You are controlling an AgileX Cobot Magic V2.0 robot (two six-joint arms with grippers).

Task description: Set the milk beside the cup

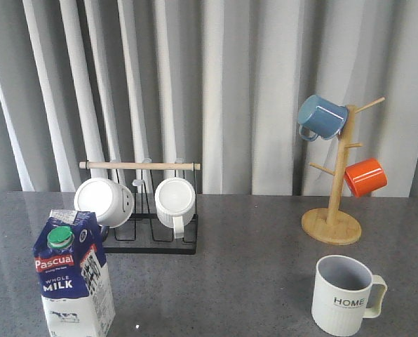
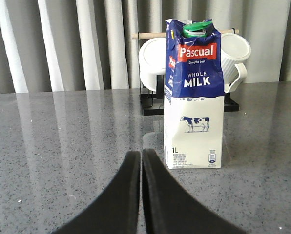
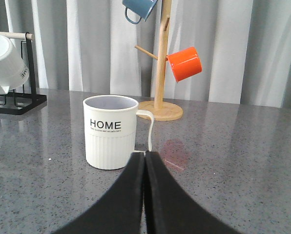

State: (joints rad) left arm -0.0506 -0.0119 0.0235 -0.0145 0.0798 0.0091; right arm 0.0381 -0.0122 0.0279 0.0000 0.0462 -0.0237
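The milk (image 1: 74,277), a tall blue and white carton with a green cap, stands upright at the front left of the table. Far from it, at the front right, stands the cup (image 1: 342,295), a ribbed pale mug lettered "HOME" with its handle to the right. Neither arm shows in the front view. My left gripper (image 2: 141,152) is shut and empty, a short way in front of the milk (image 2: 193,97). Just as empty, my right gripper (image 3: 145,153) is shut, its tips close before the cup (image 3: 110,131) near the handle.
A black wire rack (image 1: 153,235) with a wooden bar holds two white mugs (image 1: 174,200) behind the milk. At the back right stands a wooden mug tree (image 1: 333,203) with a blue mug (image 1: 320,117) and an orange mug (image 1: 365,177). Grey curtains close the back.
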